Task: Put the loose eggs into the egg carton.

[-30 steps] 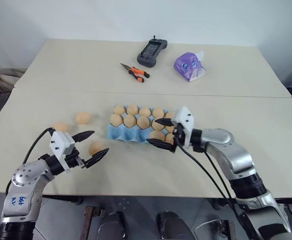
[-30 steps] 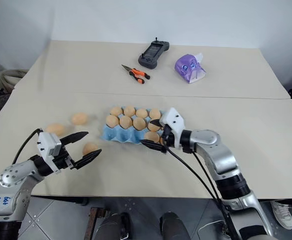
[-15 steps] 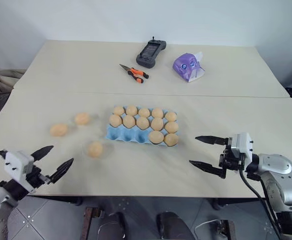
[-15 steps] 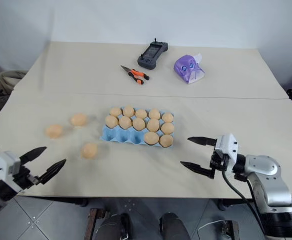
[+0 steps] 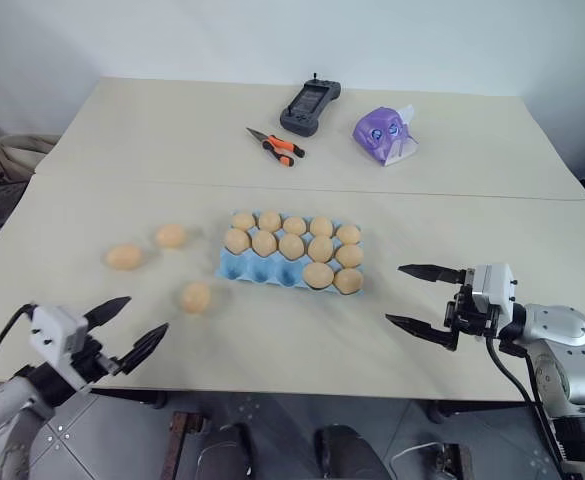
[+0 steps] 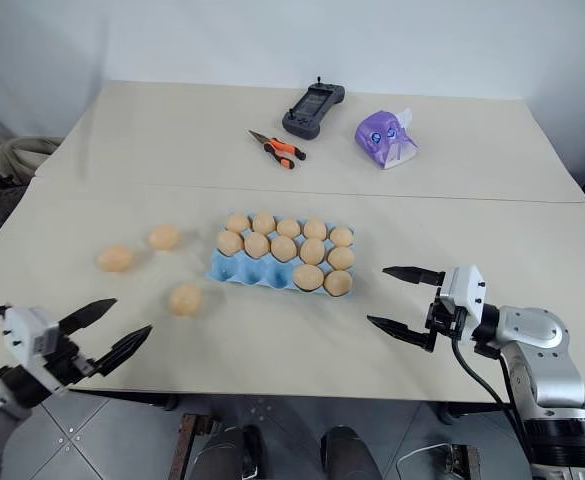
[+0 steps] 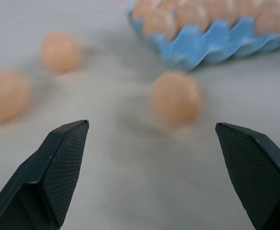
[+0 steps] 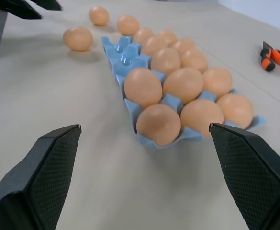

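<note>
Egg carton: the light-blue egg carton (image 5: 272, 270) lies mid-table and serves as the landmark; twelve eggs sit in its cups, and the three near-row cups at its left end look empty, though the far rows are hard to count exactly.
Loose eggs: three loose eggs lie on the table left of the carton. The nearest egg (image 5: 195, 296) is just off the carton's near left corner, a second egg (image 5: 170, 236) lies beside its left end, and a third egg (image 5: 124, 257) lies farther left still.
Left gripper: the left gripper (image 5: 127, 330) hovers at the table's near edge, well apart from the carton, jaws spread wide and holding nothing; in the left wrist view the nearest egg sits between its fingertips' line of sight.
Right gripper: the right gripper (image 5: 420, 297) hangs right of the carton, jaws wide apart, empty.
Step in hand: between placements, I judge; three eggs remain.
Next move: the left gripper likely needs to reach toward the nearest egg, straddle it and close gently, then carry it to an empty cup.
</note>
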{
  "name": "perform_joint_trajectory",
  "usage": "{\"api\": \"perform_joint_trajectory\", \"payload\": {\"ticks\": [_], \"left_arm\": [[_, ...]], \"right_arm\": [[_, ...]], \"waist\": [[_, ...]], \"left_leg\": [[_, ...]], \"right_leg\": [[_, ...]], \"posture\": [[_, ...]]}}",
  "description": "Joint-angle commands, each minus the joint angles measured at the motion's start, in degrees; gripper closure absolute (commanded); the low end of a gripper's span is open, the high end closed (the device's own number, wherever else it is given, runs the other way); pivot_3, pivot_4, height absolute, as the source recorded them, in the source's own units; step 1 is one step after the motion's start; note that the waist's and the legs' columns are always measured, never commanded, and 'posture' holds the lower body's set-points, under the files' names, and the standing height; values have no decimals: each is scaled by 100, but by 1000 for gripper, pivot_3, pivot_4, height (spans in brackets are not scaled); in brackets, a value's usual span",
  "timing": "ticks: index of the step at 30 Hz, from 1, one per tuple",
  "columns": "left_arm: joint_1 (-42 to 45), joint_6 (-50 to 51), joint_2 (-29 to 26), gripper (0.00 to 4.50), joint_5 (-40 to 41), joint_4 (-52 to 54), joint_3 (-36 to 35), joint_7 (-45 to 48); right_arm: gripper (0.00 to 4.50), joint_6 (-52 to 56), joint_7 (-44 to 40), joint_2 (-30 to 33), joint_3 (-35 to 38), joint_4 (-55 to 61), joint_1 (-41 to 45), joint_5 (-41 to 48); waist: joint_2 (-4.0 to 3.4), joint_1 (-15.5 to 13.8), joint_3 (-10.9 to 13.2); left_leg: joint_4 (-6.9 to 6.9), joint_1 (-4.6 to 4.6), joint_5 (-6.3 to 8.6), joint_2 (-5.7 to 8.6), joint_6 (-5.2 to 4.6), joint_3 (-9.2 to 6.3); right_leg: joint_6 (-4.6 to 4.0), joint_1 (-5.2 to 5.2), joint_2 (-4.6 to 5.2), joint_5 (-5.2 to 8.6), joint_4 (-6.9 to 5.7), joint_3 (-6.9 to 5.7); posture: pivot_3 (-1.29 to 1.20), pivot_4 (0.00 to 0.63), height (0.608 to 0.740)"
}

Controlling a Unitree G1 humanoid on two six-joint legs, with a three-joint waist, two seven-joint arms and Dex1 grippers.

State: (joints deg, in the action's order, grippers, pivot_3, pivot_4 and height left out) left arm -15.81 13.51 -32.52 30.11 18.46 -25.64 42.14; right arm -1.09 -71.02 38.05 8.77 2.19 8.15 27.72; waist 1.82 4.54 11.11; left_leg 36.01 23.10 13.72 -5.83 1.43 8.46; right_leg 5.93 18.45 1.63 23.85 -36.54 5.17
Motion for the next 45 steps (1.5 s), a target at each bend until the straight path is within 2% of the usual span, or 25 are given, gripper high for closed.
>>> {"api": "perform_joint_trajectory", "payload": {"ticks": [1, 11, 14, 21, 25, 28, 31, 36, 42, 45], "left_arm": [[342, 127, 7, 0, -240, 91, 396, -256], [1221, 451, 332, 0, -1099, -667, 1262, -1184], [1217, 404, 387, 609, -1041, -634, 1371, -1056], [1226, 268, 313, 2815, -841, -508, 1189, -860], [1417, -9, 157, 2815, -583, -448, 1134, -295], [1900, -47, -93, 2815, -480, -416, 1547, 414], [2421, -12, -103, 2815, -576, -645, 1891, 650], [3621, -113, 340, 2815, -1013, -1479, 2648, 677], [4523, -479, 1091, 2815, -1287, -2473, 3122, 719], [4779, -607, 1262, 2815, -1460, -2822, 3244, 721]], "right_arm": [[17, 86, -206, 155, -82, 343, -22, 131], [17, 376, -170, -92, -469, 753, 32, 314], [0, 405, -151, -177, -589, 817, 53, 313], [0, 334, -30, -334, -605, 779, 62, 256], [0, 321, 86, -309, -496, 703, 12, 226], [0, 238, 183, -222, -324, 603, -107, 161], [0, 179, 275, -192, -221, 550, -172, 113], [0, 88, 604, -262, -61, 738, -429, 12], [0, -4, 1010, -313, 127, 1082, -871, 2], [0, -32, 1132, -315, 179, 1296, -1130, 29]], "waist": [[-1, 0, 0], [-1, 16, 0], [-1, 0, 0], [-1, -14, 0], [-1, -18, 0], [-1, -58, 0], [-2, -140, 0], [-1, -183, 0], [-3, -173, 0], [-3, -159, 0]], "left_leg": [[2, 0, 0, 0, 0, 0], [14, -2, -2, 0, 2, 2], [16, -3, -6, -3, 3, 1], [18, -5, -11, 3, -5, 1], [16, -4, -12, 2, -4, 0], [14, -4, -13, 2, -1, -1], [15, -4, -16, 13, -3, -2], [22, -1, -17, 25, -12, 1], [34, 2, -20, 23, -10, 6], [38, 3, -21, 21, -8, 7]], "right_leg": [[0, 0, -3, 0, 0, 0], [3, 3, -10, -1, -16, 5], [3, 5, -10, -1, -29, 5], [5, 3, -8, -2, -38, 2], [5, 5, -8, -2, -38, 0], [5, 5, -9, -2, -38, -3], [5, 4, -14, -2, -38, -6], [11, 5, -15, -4, -38, -3], [13, 8, -29, -3, -42, 3], [14, 12, -33, -2, -47, 6]], "posture": [[0, 150, 740], [0, 150, 740], [0, 150, 740], [0, 150, 740], [0, 150, 740], [0, 150, 740], [0, 150, 740], [0, 150, 740], [0, 150, 740], [0, 150, 740]]}}
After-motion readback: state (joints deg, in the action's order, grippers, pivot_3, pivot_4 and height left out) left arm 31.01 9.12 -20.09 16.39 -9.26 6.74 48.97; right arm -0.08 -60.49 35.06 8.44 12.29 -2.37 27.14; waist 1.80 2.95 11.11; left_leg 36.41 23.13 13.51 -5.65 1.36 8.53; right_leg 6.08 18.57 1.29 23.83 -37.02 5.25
